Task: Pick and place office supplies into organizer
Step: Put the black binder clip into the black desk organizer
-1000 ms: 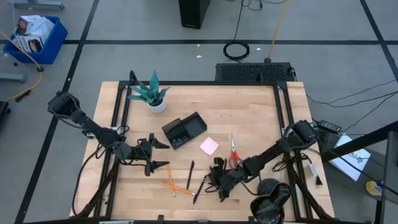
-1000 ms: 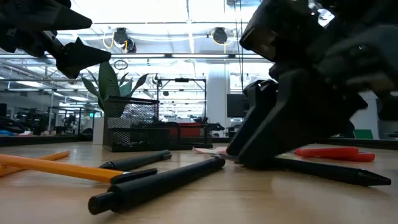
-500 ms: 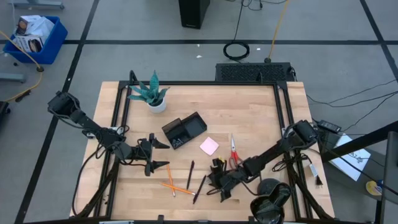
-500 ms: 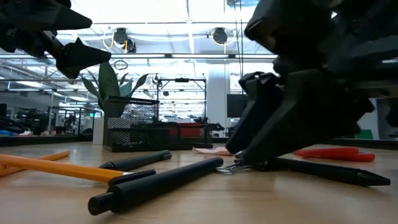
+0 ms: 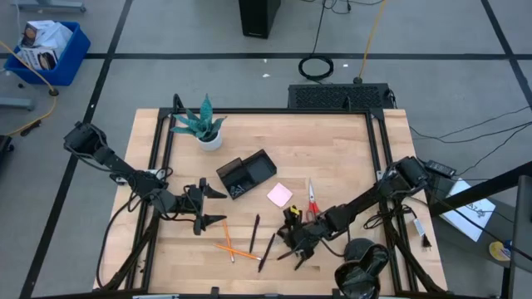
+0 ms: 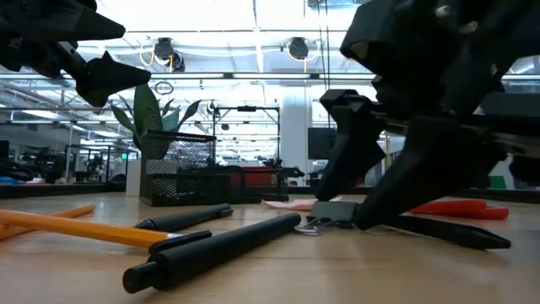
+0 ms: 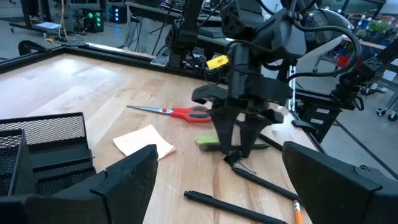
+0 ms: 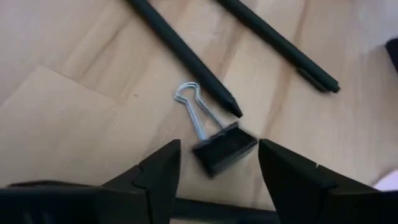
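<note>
Right gripper (image 8: 217,163) open, straddling binder clip (image 8: 214,140) — wire handles point away, toward pens; left arm well off.

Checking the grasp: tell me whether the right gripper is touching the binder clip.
Apart. The right wrist view shows the binder clip lying between the right gripper's open fingers with bare wood either side.

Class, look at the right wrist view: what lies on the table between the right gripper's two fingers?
A black binder clip with wire handles lies on the bare wood between the open fingers of the right gripper, beside a black pen. The right wrist view shows this best.
</note>
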Motion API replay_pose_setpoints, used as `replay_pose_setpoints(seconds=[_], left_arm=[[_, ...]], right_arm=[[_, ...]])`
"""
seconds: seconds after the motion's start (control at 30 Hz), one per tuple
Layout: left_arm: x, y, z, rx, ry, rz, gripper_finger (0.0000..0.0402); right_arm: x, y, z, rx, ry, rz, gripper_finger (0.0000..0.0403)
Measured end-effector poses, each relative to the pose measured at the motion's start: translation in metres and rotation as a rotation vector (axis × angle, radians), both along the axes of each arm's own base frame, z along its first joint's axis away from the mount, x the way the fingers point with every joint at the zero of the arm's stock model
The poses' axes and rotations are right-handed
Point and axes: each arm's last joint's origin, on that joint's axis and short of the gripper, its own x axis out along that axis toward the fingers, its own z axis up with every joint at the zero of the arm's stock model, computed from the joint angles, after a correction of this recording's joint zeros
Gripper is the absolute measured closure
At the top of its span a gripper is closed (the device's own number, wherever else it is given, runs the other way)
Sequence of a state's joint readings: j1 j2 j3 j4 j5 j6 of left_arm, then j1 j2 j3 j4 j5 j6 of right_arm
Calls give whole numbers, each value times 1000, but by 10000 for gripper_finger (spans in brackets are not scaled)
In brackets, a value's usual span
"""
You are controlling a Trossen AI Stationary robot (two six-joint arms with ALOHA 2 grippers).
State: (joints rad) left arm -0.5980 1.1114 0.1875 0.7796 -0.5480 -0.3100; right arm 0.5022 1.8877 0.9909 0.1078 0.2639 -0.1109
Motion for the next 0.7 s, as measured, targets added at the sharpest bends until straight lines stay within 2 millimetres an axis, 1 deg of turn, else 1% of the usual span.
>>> replay_pose_setpoints(seconds=[0.17, 0.43, 0.7], left_arm=[[0, 0, 0, -1, -2, 0, 53], [0, 1, 0, -1, -1, 5, 53], [0, 1, 0, -1, -1, 5, 53]], right_arm=[[0, -1, 0, -8, 8, 19, 179], [3, -8, 0, -42, 7, 33, 182], [7, -13, 0, -113, -11, 94, 180]])
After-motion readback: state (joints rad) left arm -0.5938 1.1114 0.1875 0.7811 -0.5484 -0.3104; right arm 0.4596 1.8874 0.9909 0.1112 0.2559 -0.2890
